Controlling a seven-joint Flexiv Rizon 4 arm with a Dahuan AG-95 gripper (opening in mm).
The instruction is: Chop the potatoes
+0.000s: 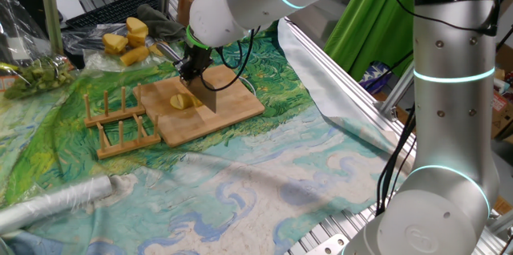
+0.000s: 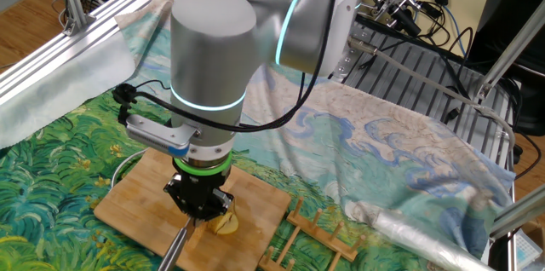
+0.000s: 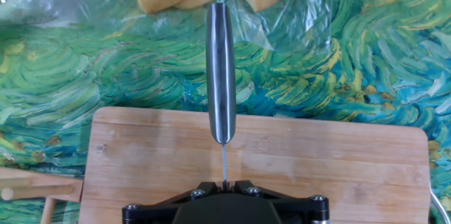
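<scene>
End effector point(image 1: 195, 69) clamps knife point(image 1: 210, 95) beside potatoes point(image 1: 181, 102) on mid-board point(image 1: 240, 111).

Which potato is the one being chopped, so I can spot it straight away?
Find the wooden board in the middle of the painted cloth, beside the wooden rack. The potato lies on the board right under the gripper, next to the knife it holds. It is small and pale, unlike the bigger, deeper-yellow chunks on plastic behind the board.
</scene>
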